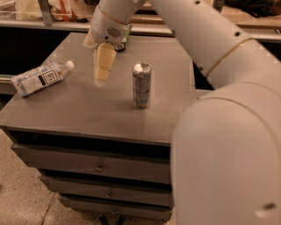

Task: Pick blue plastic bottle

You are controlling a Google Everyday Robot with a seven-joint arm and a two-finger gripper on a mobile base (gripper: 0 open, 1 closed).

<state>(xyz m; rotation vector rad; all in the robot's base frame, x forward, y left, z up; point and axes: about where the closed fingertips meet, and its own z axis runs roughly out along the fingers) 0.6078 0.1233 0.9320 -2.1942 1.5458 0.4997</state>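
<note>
The blue plastic bottle (39, 78) lies on its side at the left edge of the grey cabinet top (114, 110), white cap pointing right and back. It is clear with a pale label bearing a dark square. My gripper (103, 70) hangs over the middle of the top, to the right of the bottle's cap and apart from it, cream fingers pointing down. Nothing is held. A silver drink can (142, 85) stands upright to the right of the gripper.
My big white arm (219, 88) fills the right side of the view and hides that part of the cabinet. The cabinet has drawers (96, 165) below. A shelf with goods (57, 11) runs behind. A small dark-green thing sits behind the wrist.
</note>
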